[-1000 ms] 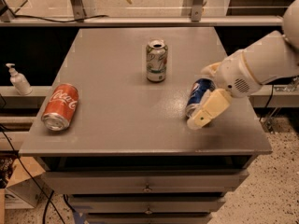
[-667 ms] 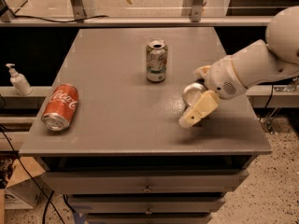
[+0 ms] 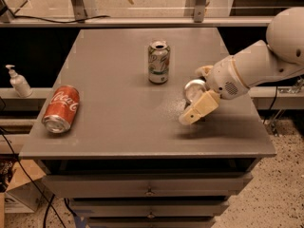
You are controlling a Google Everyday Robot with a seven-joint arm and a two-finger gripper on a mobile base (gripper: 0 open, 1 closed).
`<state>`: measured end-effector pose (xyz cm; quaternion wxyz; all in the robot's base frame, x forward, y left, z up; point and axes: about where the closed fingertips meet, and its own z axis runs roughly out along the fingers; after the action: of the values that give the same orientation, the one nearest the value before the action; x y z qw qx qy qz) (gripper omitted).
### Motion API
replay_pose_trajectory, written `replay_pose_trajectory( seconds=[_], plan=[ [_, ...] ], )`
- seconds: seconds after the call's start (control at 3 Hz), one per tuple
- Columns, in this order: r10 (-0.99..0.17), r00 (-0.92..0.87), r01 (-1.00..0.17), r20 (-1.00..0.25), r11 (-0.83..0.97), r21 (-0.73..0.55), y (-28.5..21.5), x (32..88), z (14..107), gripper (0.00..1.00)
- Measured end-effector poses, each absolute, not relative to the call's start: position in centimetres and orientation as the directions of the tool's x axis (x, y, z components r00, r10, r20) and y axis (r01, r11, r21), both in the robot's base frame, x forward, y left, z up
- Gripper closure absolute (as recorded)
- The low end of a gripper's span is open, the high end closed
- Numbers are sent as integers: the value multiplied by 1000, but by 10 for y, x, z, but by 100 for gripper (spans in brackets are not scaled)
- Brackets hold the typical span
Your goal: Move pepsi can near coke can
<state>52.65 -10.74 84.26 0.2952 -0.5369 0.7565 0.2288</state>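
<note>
My gripper (image 3: 194,98) is over the right part of the grey table (image 3: 118,127), closing on the pepsi can (image 3: 193,87). Only the can's silver end shows, facing the camera and still resting on the table; its blue side is hidden by the tan fingers (image 3: 198,109). The coke can (image 3: 61,108) is red with white script and lies on its side near the table's front left corner, far to the left of my gripper.
A white and green can (image 3: 158,61) stands upright at the middle back of the table, just left of and behind my gripper. A soap dispenser (image 3: 19,81) stands on a ledge left of the table. Drawers sit below the front edge.
My gripper has moved left and a little forward to close on the pepsi can, and the can has turned its silver end to the camera. The other cans have not moved.
</note>
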Motion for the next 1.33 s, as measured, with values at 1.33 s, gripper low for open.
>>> replay_pose_trajectory(
  seconds=[1.33],
  plan=[
    [-677, -249, -947, -693, 319, 29, -107, 527, 847, 100]
  ],
)
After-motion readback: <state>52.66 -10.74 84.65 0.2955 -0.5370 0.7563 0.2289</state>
